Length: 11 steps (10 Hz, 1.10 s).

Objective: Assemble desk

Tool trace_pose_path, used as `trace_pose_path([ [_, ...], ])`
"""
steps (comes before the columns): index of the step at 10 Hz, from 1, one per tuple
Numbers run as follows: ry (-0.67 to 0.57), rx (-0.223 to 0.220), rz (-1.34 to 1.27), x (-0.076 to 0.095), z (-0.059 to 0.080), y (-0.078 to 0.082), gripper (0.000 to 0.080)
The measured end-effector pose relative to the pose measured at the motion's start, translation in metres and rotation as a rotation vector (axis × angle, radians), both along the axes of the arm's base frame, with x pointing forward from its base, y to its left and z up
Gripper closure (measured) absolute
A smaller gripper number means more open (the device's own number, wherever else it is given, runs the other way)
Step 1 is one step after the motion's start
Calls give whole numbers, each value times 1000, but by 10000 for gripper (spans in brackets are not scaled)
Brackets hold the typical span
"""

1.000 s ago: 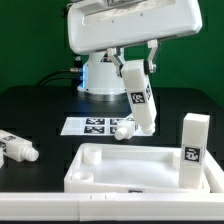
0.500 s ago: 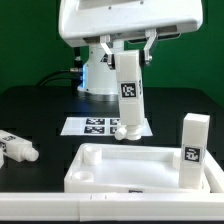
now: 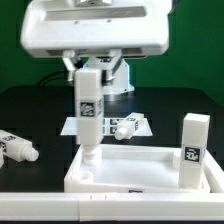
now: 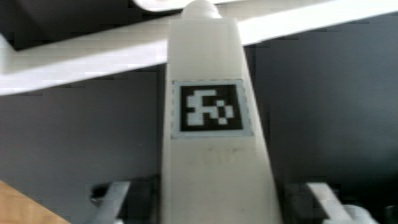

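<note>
My gripper (image 3: 90,66) is shut on a white desk leg (image 3: 89,108) with a black-and-white tag and holds it upright. The leg's narrow lower end hangs in the air, in line with the back corner of the white desk panel (image 3: 150,182) on the exterior view's left. In the wrist view the leg (image 4: 210,110) fills the middle, between the fingers (image 4: 111,196) of the gripper (image 4: 217,200). A second leg (image 3: 194,150) stands upright in the panel's corner on the exterior view's right.
One loose leg (image 3: 18,147) lies on the black table at the exterior view's left. Another (image 3: 122,127) lies on the marker board (image 3: 102,124) behind the panel. The white robot base (image 3: 118,78) stands at the back.
The gripper has carried the leg toward the exterior view's left, from over the marker board into line with the panel's back corner. The leg has gone from tilted to upright.
</note>
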<state>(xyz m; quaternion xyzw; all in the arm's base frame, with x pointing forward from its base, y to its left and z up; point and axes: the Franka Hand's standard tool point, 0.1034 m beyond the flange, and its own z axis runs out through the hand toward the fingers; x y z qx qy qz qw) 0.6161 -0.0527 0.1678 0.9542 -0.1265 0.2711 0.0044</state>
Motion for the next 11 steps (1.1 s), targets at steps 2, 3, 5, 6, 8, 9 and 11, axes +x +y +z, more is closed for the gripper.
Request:
trace_pose_path([
  [2, 1, -1, 4, 0, 0, 1, 514],
  [3, 2, -8, 11, 0, -1, 0, 514],
  [5, 6, -13, 16, -1, -1, -5, 514],
  [6, 4, -14, 15, -1, -1, -5, 514],
  [8, -11, -38, 13, -2, -8, -11, 514],
  [9, -44, -98, 1, -16, -30, -29, 514],
  [11, -26, -95, -1, -18, -46, -27, 512],
])
